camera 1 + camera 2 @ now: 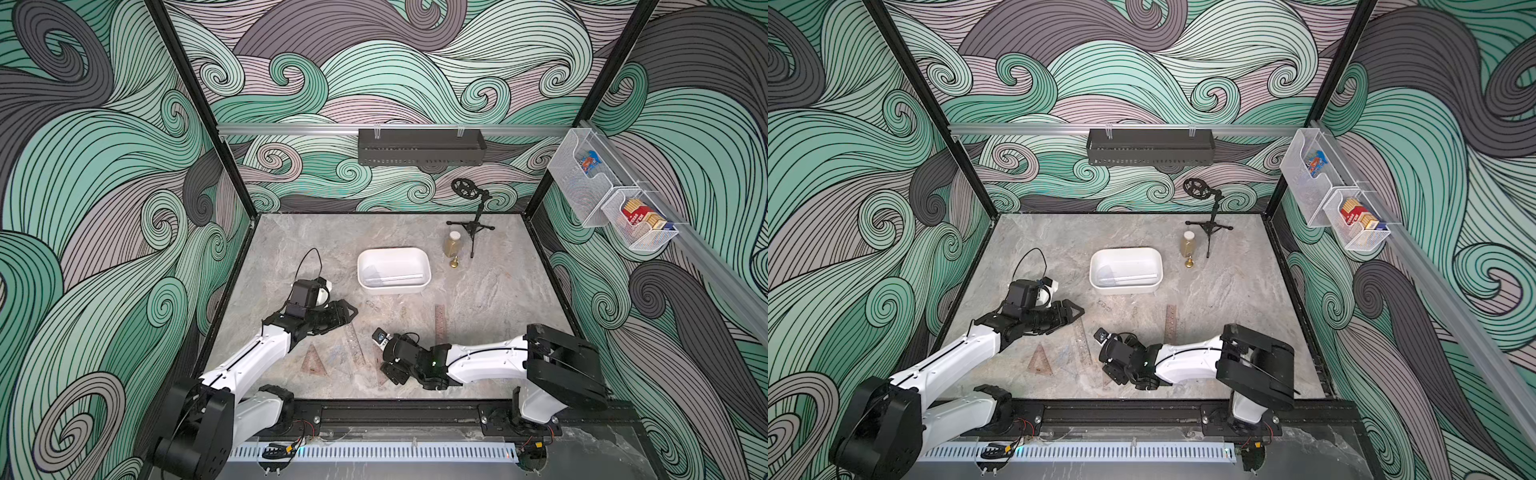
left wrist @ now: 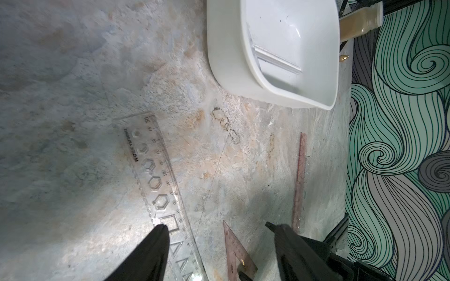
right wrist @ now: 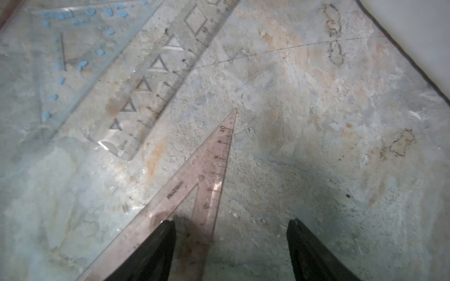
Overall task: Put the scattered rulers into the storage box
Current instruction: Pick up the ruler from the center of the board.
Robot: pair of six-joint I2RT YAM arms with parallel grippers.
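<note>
- At the table's (image 1: 498, 291) front left we see a red set square (image 1: 313, 361) lying flat, with a blue set square (image 1: 338, 353) just beside it.
- The left gripper (image 2: 216, 231) hangs low with its jaws wide and empty. In the left wrist view one fingertip (image 2: 159, 240) shows over the edge of the clear ruler (image 2: 155, 175), which lies aslant next to the blue set square.
- The right gripper (image 3: 231, 231) is low over the table, jaws wide and gripping nothing. One finger (image 3: 155, 248) covers the broad end of a second red set square (image 3: 219, 155); we cannot tell whether it touches.
- The box (image 1: 392, 288) stands farther back at mid-table, apart from all the loose rulers, and we see one pale ruler (image 1: 401, 277) on its floor.
- A red ruler (image 1: 439, 322) lies flat to the right, in front of the box's right end.
- A bottle (image 1: 454, 245) stands just right of the box.
</note>
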